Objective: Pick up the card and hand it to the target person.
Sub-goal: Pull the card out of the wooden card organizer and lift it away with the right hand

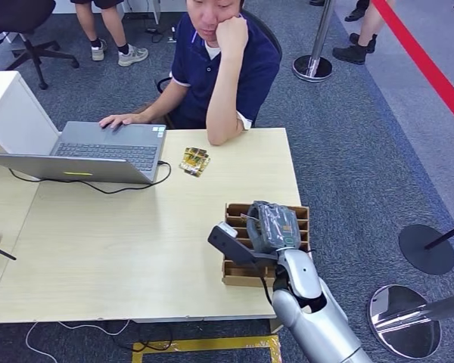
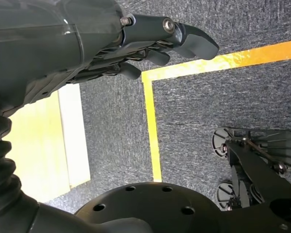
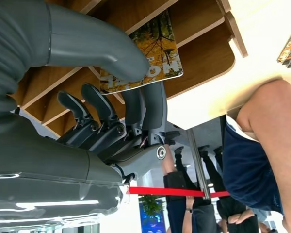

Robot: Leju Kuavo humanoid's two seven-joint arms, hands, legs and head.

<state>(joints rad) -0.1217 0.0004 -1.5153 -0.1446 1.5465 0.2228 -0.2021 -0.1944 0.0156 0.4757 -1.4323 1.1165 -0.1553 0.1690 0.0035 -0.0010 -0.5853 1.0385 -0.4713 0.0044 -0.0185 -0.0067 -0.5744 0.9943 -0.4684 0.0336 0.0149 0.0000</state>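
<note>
One right robot hand point(image 1: 273, 227) reaches over the slotted brown cardboard card holder point(image 1: 236, 272) at the near right edge of the pale wooden table point(image 1: 128, 249). The right wrist view shows its thumb and fingers point(image 3: 151, 104) pinching a glossy card printed with yellow autumn leaves point(image 3: 158, 53), the card partly inside the holder's slots. The left robot hand point(image 2: 144, 43) hangs over grey carpet with yellow floor tape point(image 2: 151, 121), fingers loosely apart and holding nothing. Across the table sits a person in a navy polo shirt point(image 1: 219, 68), one hand on an open grey laptop point(image 1: 93, 151). A small stack of colourful cards point(image 1: 194, 160) lies beside the laptop's black cable point(image 1: 99, 187).
</note>
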